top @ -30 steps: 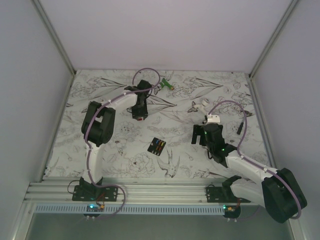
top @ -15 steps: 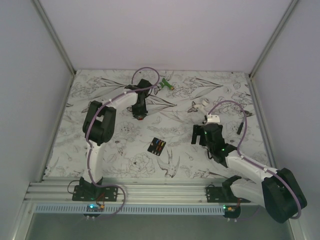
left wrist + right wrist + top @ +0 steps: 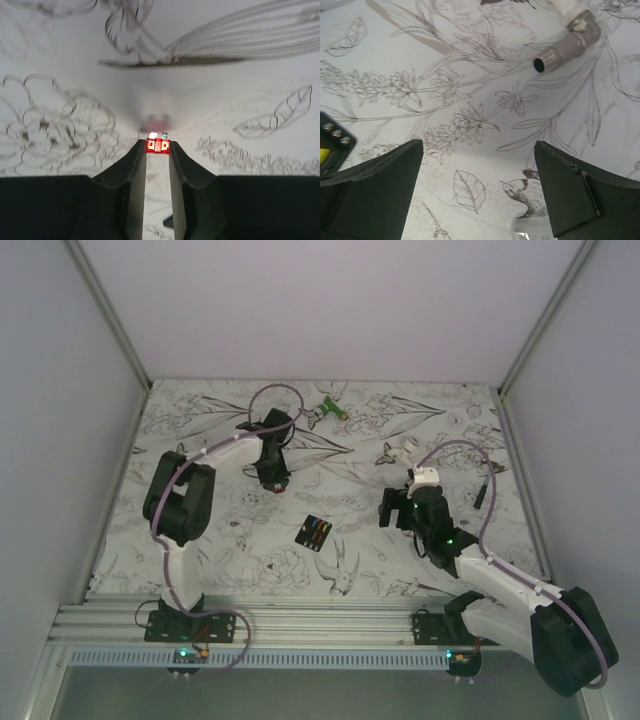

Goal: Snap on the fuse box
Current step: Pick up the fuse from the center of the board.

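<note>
— Where is the fuse box?
— The fuse box [image 3: 315, 532] lies flat on the flower-printed table [image 3: 200, 540], just below the centre of the overhead view, between my two arms and apart from both.
— Your left gripper?
— My left gripper [image 3: 157, 155] is clamped on a small red fuse [image 3: 157, 145], pinched at the very fingertips.
— The right?
— My right gripper [image 3: 477, 165] stands wide apart, holding nothing. A metal elbow fitting [image 3: 567, 40] lies at the upper right of its view.

Fuse box [image 3: 329, 145] – only corner inside right wrist view, rest cut by left edge; overhead, slots too small to count. Metal elbow fitting [image 3: 570, 37] cut by top edge. Red fuse [image 3: 157, 145] – side edges covered by fingers [image 3: 134, 165] of left gripper [image 3: 157, 150]; reddish smudge [image 3: 157, 121] beyond it blurred.
</note>
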`<action>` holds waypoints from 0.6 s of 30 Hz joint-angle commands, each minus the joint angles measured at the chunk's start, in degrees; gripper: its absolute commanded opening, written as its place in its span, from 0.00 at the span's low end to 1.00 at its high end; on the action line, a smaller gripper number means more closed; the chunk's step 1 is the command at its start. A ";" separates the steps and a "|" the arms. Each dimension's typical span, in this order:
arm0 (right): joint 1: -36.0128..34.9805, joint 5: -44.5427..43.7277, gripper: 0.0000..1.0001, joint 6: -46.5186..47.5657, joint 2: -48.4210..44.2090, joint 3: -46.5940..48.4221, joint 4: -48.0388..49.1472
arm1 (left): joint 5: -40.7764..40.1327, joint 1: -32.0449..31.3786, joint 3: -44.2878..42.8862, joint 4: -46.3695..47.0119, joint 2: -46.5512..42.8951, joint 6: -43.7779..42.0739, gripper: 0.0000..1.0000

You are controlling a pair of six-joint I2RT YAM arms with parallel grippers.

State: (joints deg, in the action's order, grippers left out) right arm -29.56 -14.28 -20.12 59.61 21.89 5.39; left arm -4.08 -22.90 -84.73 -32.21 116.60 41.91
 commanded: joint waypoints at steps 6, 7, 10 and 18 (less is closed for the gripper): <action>-2.17 9.95 1.00 -2.14 -2.73 -1.10 10.46 | 7.14 0.13 15.44 7.22 -17.13 12.15 0.16; -3.16 10.44 1.00 -2.65 -3.10 -1.51 11.86 | 8.29 0.09 17.20 8.83 -18.92 14.03 0.15; -5.97 10.48 1.00 -4.31 -4.15 -2.80 17.22 | 9.94 -0.34 22.01 12.04 -24.15 17.94 0.15; -15.02 3.90 0.99 -7.39 -2.28 -5.14 32.54 | 11.44 -5.82 26.43 16.58 -33.86 26.17 0.15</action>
State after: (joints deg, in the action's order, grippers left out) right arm -40.73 -6.57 -25.61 56.21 16.86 26.50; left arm 5.82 -26.15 -59.59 -18.92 86.83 62.39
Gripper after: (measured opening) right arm 0.995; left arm 0.239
